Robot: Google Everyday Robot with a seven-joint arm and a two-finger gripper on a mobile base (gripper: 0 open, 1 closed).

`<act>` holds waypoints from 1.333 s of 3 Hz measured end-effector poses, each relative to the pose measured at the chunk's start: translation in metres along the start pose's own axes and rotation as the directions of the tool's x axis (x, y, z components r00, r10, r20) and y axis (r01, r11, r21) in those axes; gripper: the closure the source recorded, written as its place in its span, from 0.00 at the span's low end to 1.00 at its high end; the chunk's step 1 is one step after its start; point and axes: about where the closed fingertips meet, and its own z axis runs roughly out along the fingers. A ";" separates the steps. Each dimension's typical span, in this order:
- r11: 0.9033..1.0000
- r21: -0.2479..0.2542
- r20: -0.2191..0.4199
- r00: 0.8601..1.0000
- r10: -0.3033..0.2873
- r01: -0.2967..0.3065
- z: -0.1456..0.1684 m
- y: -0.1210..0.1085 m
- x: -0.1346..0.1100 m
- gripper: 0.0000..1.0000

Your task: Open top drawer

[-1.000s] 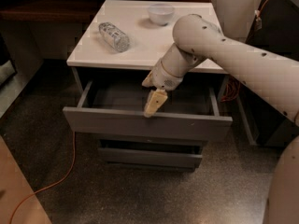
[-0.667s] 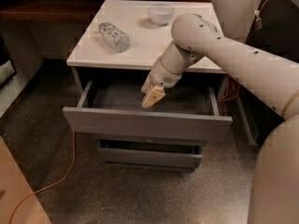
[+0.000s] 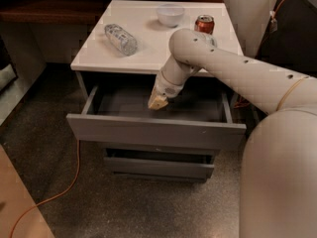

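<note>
The top drawer (image 3: 156,132) stands pulled well out at mid-frame, its shallow grey box showing under the white table (image 3: 148,51). The gripper (image 3: 158,102) hangs over the drawer's inside, near the centre, on a pale arm (image 3: 237,73) reaching in from the right. It is closed. On the tabletop lie a clear plastic bottle (image 3: 121,38) on its side, a white bowl (image 3: 170,14) and a red can (image 3: 204,24).

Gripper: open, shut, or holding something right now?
Gripper: shut. It hangs over the inside of the pulled-out top drawer, apart from the drawer front.
</note>
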 end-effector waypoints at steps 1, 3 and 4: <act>1.000 0.019 -0.029 1.000 0.011 -0.010 0.021 -0.013 0.003 1.00; 0.999 0.025 -0.080 0.996 0.038 -0.036 0.051 -0.014 0.013 1.00; 0.998 0.014 -0.100 0.993 0.066 -0.065 0.063 0.002 0.022 1.00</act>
